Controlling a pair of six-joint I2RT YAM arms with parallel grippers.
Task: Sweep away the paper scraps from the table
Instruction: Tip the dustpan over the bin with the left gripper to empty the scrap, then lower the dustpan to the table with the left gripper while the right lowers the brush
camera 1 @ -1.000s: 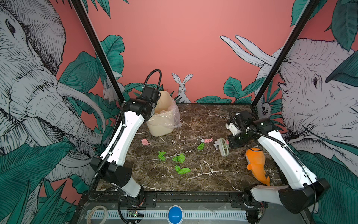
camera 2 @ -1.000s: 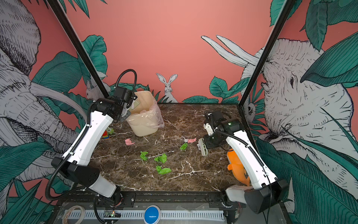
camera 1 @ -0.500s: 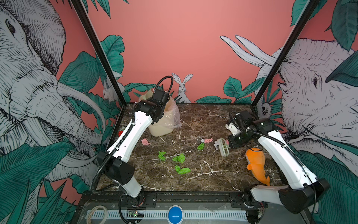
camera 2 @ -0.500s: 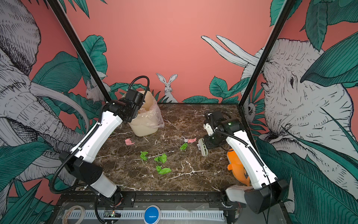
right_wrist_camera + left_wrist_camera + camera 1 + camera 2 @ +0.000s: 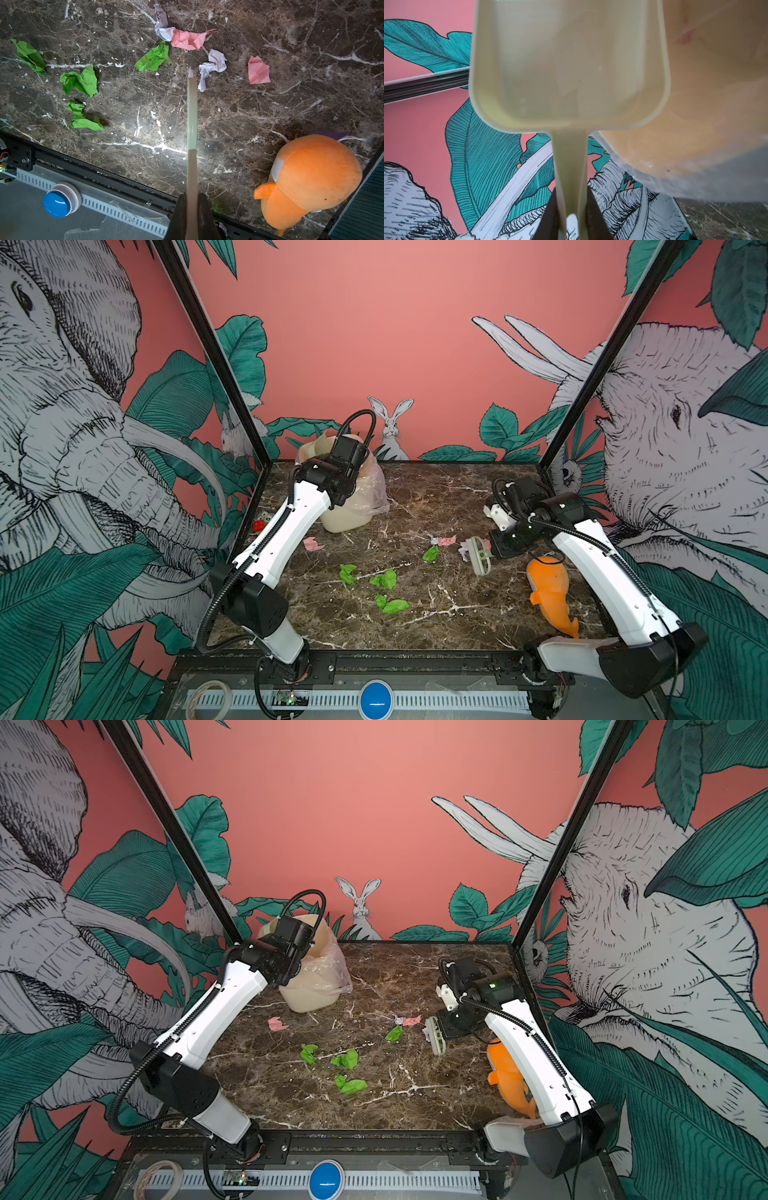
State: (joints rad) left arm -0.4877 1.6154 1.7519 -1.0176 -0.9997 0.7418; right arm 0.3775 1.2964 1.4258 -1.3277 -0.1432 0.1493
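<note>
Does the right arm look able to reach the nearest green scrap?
Likely yes: the right gripper holds a brush whose tip sits beside that green scrap; only bare table between.

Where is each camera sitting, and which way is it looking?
Both top views: high at the front, looking down and back over the table; left arm and right arm show.
Left wrist: on the left arm, looking along the left gripper, shut on the dustpan, bin beside it.
Right wrist: on the right arm, looking down past the right gripper, shut on the brush, at paper scraps.
Shared: right wrist and top views both show the scraps and orange toy.
</note>
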